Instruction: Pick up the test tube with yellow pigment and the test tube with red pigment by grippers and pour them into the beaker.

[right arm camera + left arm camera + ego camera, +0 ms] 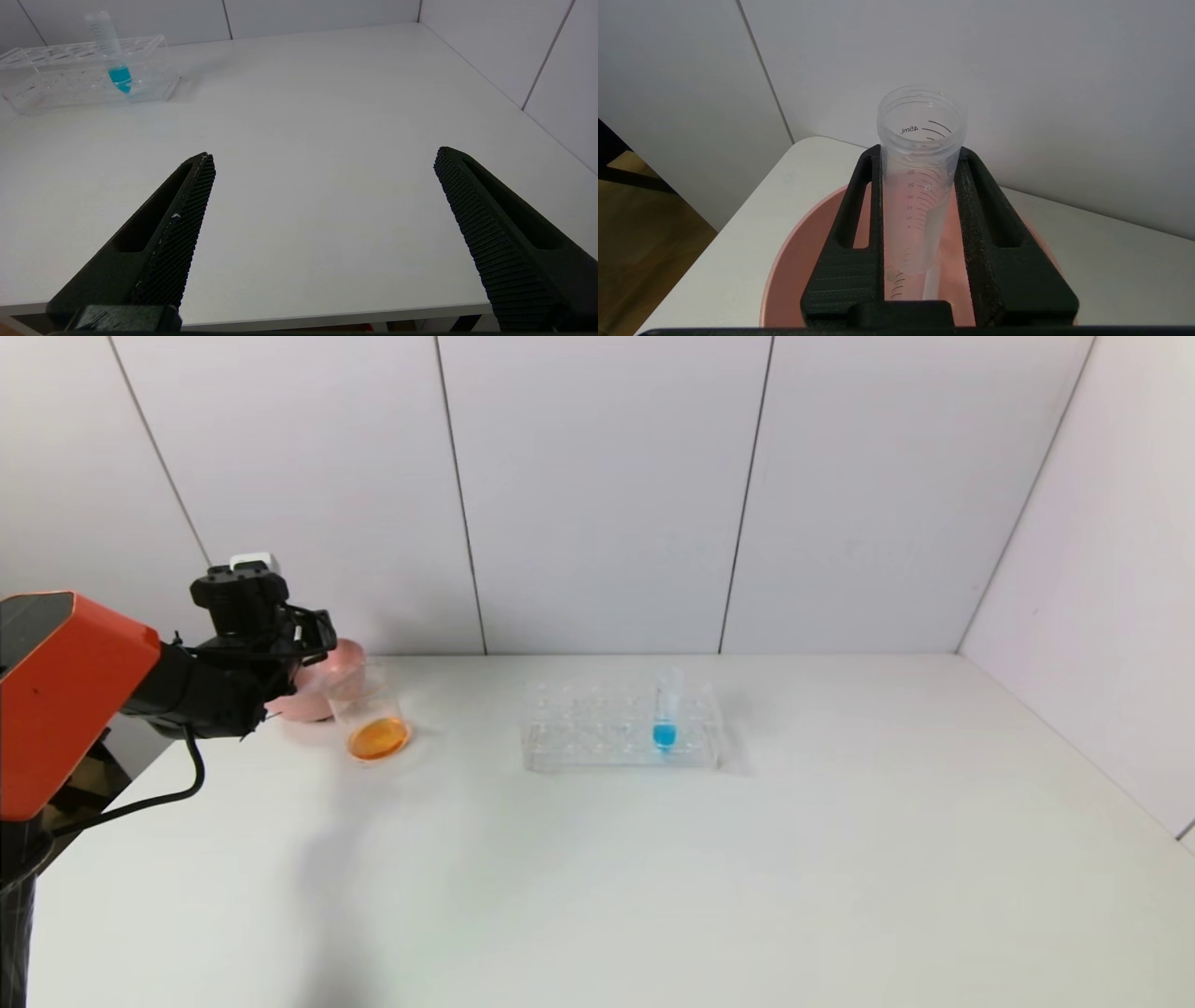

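Observation:
My left gripper (297,639) is at the table's far left, over the pink bowl (301,705). In the left wrist view it (920,150) is shut on an empty clear graduated test tube (920,186), held above the bowl (803,252). No yellow or red liquid shows in any tube. The beaker (376,717) stands right of the bowl with orange liquid in its bottom. My right gripper (324,154) is open and empty above the table's front edge, and is out of the head view.
A clear tube rack (597,737) stands mid-table holding one tube with blue liquid (665,733); both show in the right wrist view (70,70), (119,77). What looks like another empty tube (896,287) lies in the bowl. Walls close the back and right.

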